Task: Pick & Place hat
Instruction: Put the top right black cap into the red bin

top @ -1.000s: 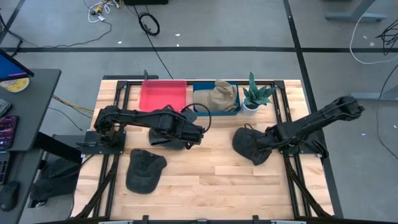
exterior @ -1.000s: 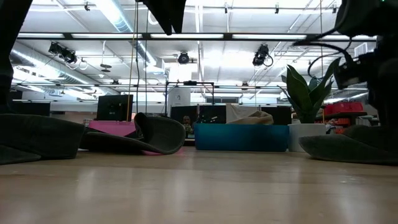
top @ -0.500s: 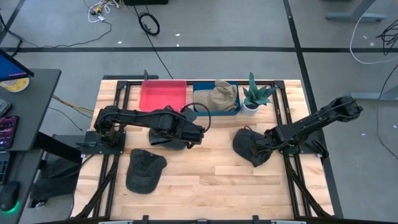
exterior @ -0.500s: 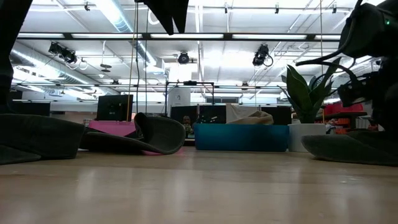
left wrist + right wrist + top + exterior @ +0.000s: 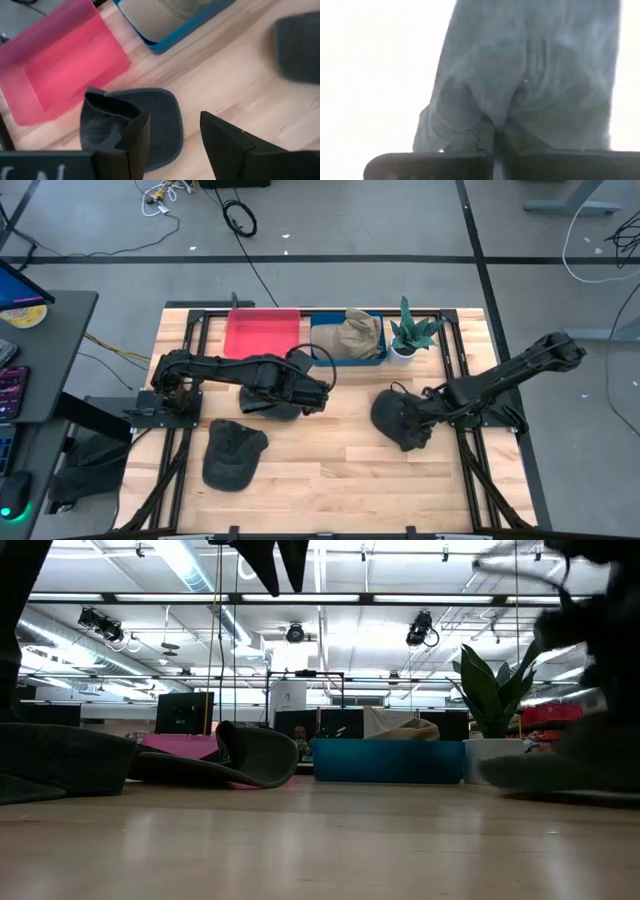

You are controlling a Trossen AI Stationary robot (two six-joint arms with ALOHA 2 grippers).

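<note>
The right hand (image 5: 418, 418) pinches a dark, crumpled hat (image 5: 396, 418); left hand (image 5: 318, 392) parted.

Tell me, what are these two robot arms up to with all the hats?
They are sorting hats on a wooden table. The right gripper has shut on the fabric of a dark hat at the table's right side. The left gripper hangs open over another dark hat in front of the pink bin. A third dark hat lies untouched, and a tan hat already sits in the blue bin.
</note>
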